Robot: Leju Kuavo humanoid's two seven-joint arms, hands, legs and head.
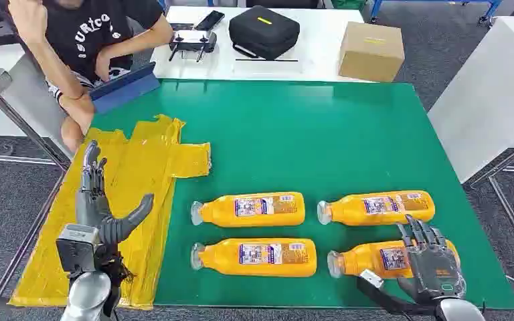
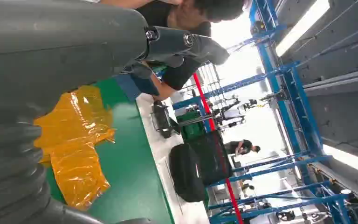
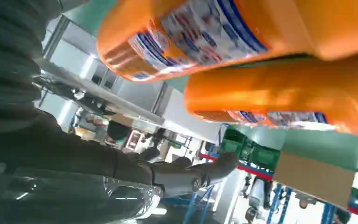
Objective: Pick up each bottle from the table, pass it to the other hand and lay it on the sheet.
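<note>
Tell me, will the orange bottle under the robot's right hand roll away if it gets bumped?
Probably yes: the bottle lies on its side on the flat green mat, and its body looks rounded. It looks full of juice, so likely heavy for its size. The right hand sits over it; its smooth plastic may be slippery.

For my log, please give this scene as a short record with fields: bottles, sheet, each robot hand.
bottles: four orange bottles lie on the green table, two rows of two
sheet: yellow sheet at table's left edge, no bottle on it
left robot hand: open, over the sheet
right robot hand: open, over the near right bottle, not holding it
</note>
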